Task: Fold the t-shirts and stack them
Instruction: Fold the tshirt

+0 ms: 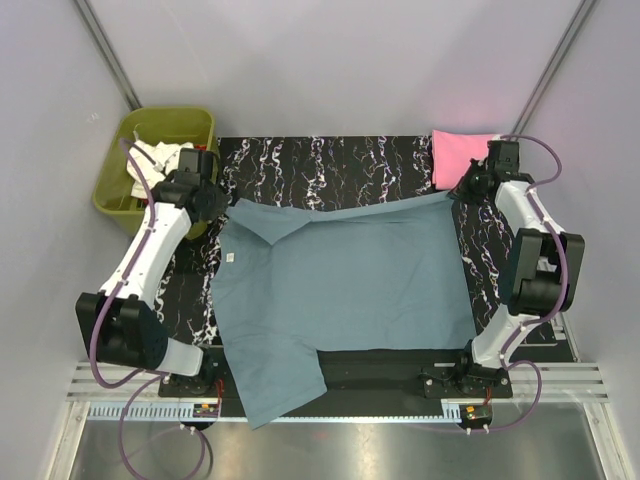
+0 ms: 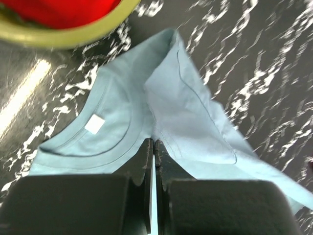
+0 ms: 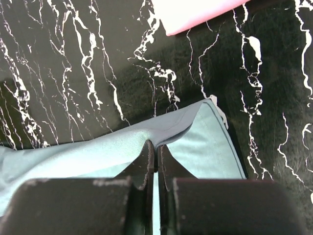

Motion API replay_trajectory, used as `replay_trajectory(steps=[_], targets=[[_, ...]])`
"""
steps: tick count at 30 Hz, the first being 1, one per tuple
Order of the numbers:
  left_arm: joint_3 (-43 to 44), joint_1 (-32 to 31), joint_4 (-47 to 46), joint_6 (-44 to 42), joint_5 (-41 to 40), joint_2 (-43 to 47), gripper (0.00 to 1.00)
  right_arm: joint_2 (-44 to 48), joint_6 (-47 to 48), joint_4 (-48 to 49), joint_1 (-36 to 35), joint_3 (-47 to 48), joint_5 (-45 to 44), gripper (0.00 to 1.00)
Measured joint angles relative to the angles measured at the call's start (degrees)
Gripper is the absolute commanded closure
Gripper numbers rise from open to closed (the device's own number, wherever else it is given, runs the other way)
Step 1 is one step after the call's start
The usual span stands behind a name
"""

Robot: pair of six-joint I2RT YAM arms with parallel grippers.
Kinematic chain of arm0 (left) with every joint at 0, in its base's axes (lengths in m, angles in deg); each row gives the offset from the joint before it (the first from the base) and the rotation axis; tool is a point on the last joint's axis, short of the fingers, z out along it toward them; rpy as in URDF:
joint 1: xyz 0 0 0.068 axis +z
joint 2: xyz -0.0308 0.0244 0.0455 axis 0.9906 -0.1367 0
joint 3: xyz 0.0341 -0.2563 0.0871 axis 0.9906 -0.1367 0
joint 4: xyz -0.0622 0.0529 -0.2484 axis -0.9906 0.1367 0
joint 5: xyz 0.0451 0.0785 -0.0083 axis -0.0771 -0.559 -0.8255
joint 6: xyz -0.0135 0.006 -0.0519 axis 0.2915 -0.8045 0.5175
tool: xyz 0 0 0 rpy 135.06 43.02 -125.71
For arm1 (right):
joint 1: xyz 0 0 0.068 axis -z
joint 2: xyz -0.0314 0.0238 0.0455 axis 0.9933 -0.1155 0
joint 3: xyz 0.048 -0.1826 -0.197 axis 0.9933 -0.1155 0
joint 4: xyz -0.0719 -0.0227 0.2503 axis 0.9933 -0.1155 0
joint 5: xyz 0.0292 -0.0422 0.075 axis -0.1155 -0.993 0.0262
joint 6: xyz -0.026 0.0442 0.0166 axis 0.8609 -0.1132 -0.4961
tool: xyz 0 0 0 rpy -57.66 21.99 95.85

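Note:
The large blue-grey t-shirt point(image 1: 345, 285) lies spread over the black marbled mat, one sleeve hanging over the near edge. My left gripper point(image 1: 222, 205) is shut on its far left corner beside the collar point(image 2: 110, 147). My right gripper point(image 1: 458, 192) is shut on its far right corner point(image 3: 205, 142), and the far edge is stretched between them. The folded pink t-shirt point(image 1: 458, 155) lies at the mat's far right corner and shows in the right wrist view point(image 3: 195, 12). A cream-white t-shirt point(image 1: 160, 158) and a red one point(image 2: 63, 11) lie in the tub.
The olive-green tub point(image 1: 150, 128) stands off the mat's far left corner, just behind my left gripper. The black marbled mat point(image 1: 330, 160) has bare room along its far side. Grey walls close in on both sides.

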Motion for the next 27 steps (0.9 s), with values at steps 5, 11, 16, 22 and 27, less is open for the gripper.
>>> replay_trajectory(steps=[5,11,16,22,27], targets=[[-4.9,0.0,-1.9,-0.2,3.8,1.7,1.0,2.0,-0.5,1.2,0.0,-2.5,1.2,1.0],[-8.5,-0.1,-0.9,1.6,5.2,3.8,1.0,3.5,-2.5,-1.1,0.0,-6.9,0.4,1.0],[-8.5,-0.5,2.4,4.7,4.7,4.7,1.0,3.8,-4.9,-4.6,0.0,-6.8,-2.7,1.0],[-13.6,-4.4,4.9,9.5,1.3,9.0,1.0,6.3,-6.5,-4.9,0.0,-10.6,-3.1,1.0],[-15.9,-5.8,6.9,11.6,-1.9,11.1,1.0,5.4,-6.9,-4.9,0.0,-11.6,-3.3,1.0]])
